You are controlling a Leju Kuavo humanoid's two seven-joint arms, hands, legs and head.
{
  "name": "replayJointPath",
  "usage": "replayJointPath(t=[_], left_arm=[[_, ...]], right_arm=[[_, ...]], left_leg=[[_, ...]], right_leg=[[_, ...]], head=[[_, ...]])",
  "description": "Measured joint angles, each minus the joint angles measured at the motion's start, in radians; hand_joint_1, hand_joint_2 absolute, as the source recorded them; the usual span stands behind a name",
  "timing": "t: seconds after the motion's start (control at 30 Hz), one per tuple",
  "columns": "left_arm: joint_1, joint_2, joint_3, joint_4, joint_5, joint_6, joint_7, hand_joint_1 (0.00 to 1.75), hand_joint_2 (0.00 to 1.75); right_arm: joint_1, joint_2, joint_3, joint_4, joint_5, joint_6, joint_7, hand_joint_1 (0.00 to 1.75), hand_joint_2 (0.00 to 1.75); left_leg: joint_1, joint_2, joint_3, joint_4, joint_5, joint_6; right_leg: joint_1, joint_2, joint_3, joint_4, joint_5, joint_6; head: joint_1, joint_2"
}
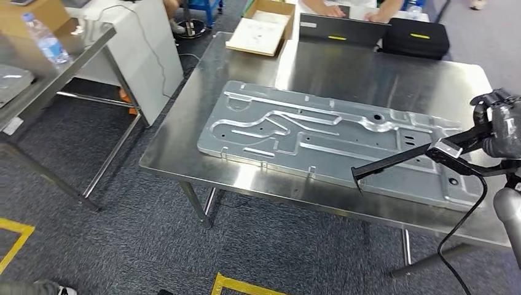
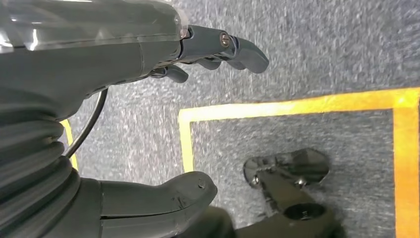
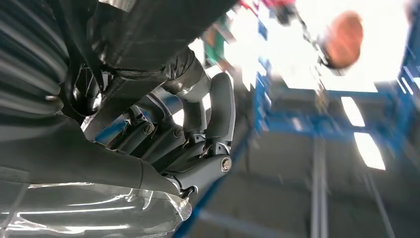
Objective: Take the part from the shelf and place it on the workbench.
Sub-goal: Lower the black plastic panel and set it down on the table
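Note:
In the head view my right hand [image 1: 499, 123] is raised at the right edge, level with the steel workbench [image 1: 178, 147]. It grips one end of a long, thin black part [image 1: 399, 158] that reaches leftward over the bench's near right area. A big stamped silver panel [image 1: 307, 132] lies flat on the bench under that part. From the right wrist, my right hand [image 3: 163, 144] has its fingers curled tight around the dark part [image 3: 143, 84]. My left hand [image 2: 114, 59] hangs over the carpet, fingers apart and holding nothing.
A black cable [image 1: 467, 215] hangs from my right side past the bench's front edge. At the far end sit a cardboard box [image 1: 261, 27], a laptop [image 1: 344, 29] and a black bag [image 1: 413, 37], with a person's hands [image 1: 332, 9] behind. A metal shelf [image 1: 37, 86] with a water bottle [image 1: 46, 40] stands left.

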Motion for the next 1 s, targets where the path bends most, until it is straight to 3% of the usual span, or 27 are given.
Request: replayJointPath(t=[0.03,0.1,0.17,0.23,0.3,0.33,0.37,0.4,0.43,0.53,0.57,0.67,0.73,0.8,0.87,0.9,0.93,1.0], left_arm=[[0.000,-0.001,-0.001,0.000,-0.003,0.001,0.002,0.00,1.75],[0.000,-0.002,-0.002,0.000,-0.007,0.002,0.005,0.00,1.75],[0.004,-0.004,-0.002,0.000,-0.009,0.003,0.006,0.00,1.75],[0.006,-0.004,-0.002,0.000,-0.010,0.003,0.006,0.00,1.75],[0.002,-0.005,-0.002,0.000,-0.012,0.003,0.006,0.00,1.75],[0.000,-0.005,-0.002,0.000,-0.013,0.003,0.006,0.00,1.75],[-0.002,-0.006,-0.002,0.000,-0.014,0.003,0.005,0.00,1.75],[-0.003,-0.006,-0.003,0.000,-0.015,0.003,0.003,0.00,1.75],[-0.002,-0.006,-0.003,0.000,-0.016,0.003,0.001,0.00,1.75],[-0.003,-0.006,-0.004,0.000,-0.018,-0.004,-0.007,0.00,1.75],[-0.003,-0.006,-0.004,0.000,-0.017,-0.009,-0.011,0.00,1.75],[-0.003,-0.005,-0.006,0.000,-0.014,-0.021,-0.026,0.00,1.75],[-0.004,-0.006,-0.008,0.000,-0.015,-0.020,-0.035,0.00,1.75],[-0.006,-0.008,-0.009,0.000,-0.016,-0.015,-0.039,0.00,1.75],[-0.006,-0.009,-0.010,0.000,-0.019,-0.011,-0.042,0.00,1.75],[-0.006,-0.009,-0.011,0.000,-0.024,-0.007,-0.043,0.00,1.75],[-0.005,-0.009,-0.013,0.000,-0.030,0.000,-0.045,0.00,1.75],[-0.004,-0.009,-0.021,0.000,-0.046,0.013,-0.048,0.00,1.75]], right_arm=[[0.004,0.002,-0.005,-0.022,-0.010,-0.022,-0.006,1.75,1.75],[0.017,0.008,-0.019,-0.065,-0.029,-0.043,-0.018,1.75,1.75],[0.026,0.013,-0.032,-0.105,-0.040,-0.048,-0.026,1.75,1.75],[0.030,0.018,-0.041,-0.137,-0.050,-0.052,-0.035,1.75,1.75],[0.037,0.023,-0.054,-0.164,-0.058,-0.064,-0.049,1.75,1.75],[0.042,0.027,-0.062,-0.176,-0.060,-0.072,-0.056,1.75,1.75],[0.047,0.032,-0.070,-0.188,-0.060,-0.081,-0.060,1.75,1.75],[0.052,0.037,-0.078,-0.198,-0.060,-0.088,-0.062,1.75,1.75],[0.057,0.044,-0.085,-0.206,-0.059,-0.095,-0.063,1.75,1.75],[0.069,0.065,-0.111,-0.220,-0.065,-0.116,-0.063,1.75,1.75],[0.073,0.073,-0.120,-0.222,-0.069,-0.124,-0.065,1.75,1.75],[0.093,0.092,-0.140,-0.224,-0.087,-0.141,-0.073,1.75,1.75],[0.109,0.102,-0.156,-0.225,-0.110,-0.148,-0.076,1.75,1.75],[0.123,0.109,-0.179,-0.225,-0.145,-0.152,-0.077,0.87,1.75],[0.139,0.116,-0.206,-0.222,-0.185,-0.151,-0.076,0.00,1.75],[0.147,0.118,-0.219,-0.219,-0.207,-0.148,-0.076,0.00,1.75],[0.154,0.120,-0.233,-0.216,-0.230,-0.145,-0.077,0.00,1.75],[0.160,0.121,-0.269,-0.210,-0.272,-0.137,-0.080,0.00,1.75]], left_leg=[[0.002,-0.014,-0.006,0.012,-0.007,-0.007],[0.005,-0.037,-0.019,0.025,-0.013,-0.020],[0.007,-0.053,-0.028,0.028,-0.014,-0.031],[0.005,-0.015,-0.046,0.065,-0.037,-0.041],[0.006,0.055,-0.102,0.180,-0.094,-0.050],[0.009,0.075,-0.140,0.250,-0.121,-0.052],[0.011,0.085,-0.169,0.302,-0.135,-0.053],[0.012,0.088,-0.181,0.318,-0.129,-0.053],[0.013,0.088,-0.171,0.294,-0.104,-0.050],[0.007,0.095,-0.069,0.090,-0.011,-0.030],[0.003,0.098,-0.047,0.047,-0.001,-0.024],[-0.001,0.097,-0.032,0.021,-0.001,-0.015],[0.005,0.093,-0.020,0.002,0.006,-0.006],[0.007,0.091,-0.013,-0.009,0.009,0.001],[0.006,0.087,-0.012,-0.008,0.007,0.005],[0.005,0.084,-0.012,-0.006,0.006,0.006],[0.004,0.081,-0.012,-0.003,0.003,0.005],[0.004,0.075,-0.012,0.007,-0.005,0.000]], right_leg=[[-0.003,0.020,0.020,-0.049,0.019,0.000],[0.000,0.041,0.031,-0.077,0.013,-0.010],[0.001,0.019,0.032,-0.079,0.012,-0.026],[-0.001,-0.005,0.040,-0.083,0.011,-0.042],[0.003,-0.029,0.046,-0.085,0.007,-0.053],[0.006,-0.041,0.048,-0.085,0.005,-0.056],[0.009,-0.052,0.050,-0.085,0.003,-0.057],[0.010,-0.061,0.052,-0.085,0.000,-0.057],[0.012,-0.068,0.056,-0.085,-0.003,-0.056],[0.017,-0.086,0.070,-0.086,-0.012,-0.050],[0.018,-0.089,0.072,-0.087,-0.013,-0.046],[0.018,-0.093,0.080,-0.098,-0.013,-0.029],[0.016,-0.075,0.076,-0.079,-0.031,-0.020],[0.014,-0.045,0.029,0.017,-0.085,-0.016],[0.014,-0.033,-0.040,0.141,-0.131,-0.012],[0.014,-0.031,-0.059,0.167,-0.129,-0.010],[0.013,-0.031,-0.060,0.154,-0.106,-0.009],[0.012,-0.031,-0.011,0.032,-0.030,-0.010]], head=[[0.000,0.000],[-0.001,0.000],[0.000,0.000],[-0.002,0.000],[-0.004,0.000],[-0.004,0.000],[-0.004,0.000],[-0.004,0.000],[-0.004,0.000],[-0.004,0.000],[-0.004,0.000],[-0.004,0.000],[-0.004,0.000],[-0.003,0.000],[-0.003,0.000],[-0.003,0.000],[-0.003,0.000],[-0.003,0.000]])
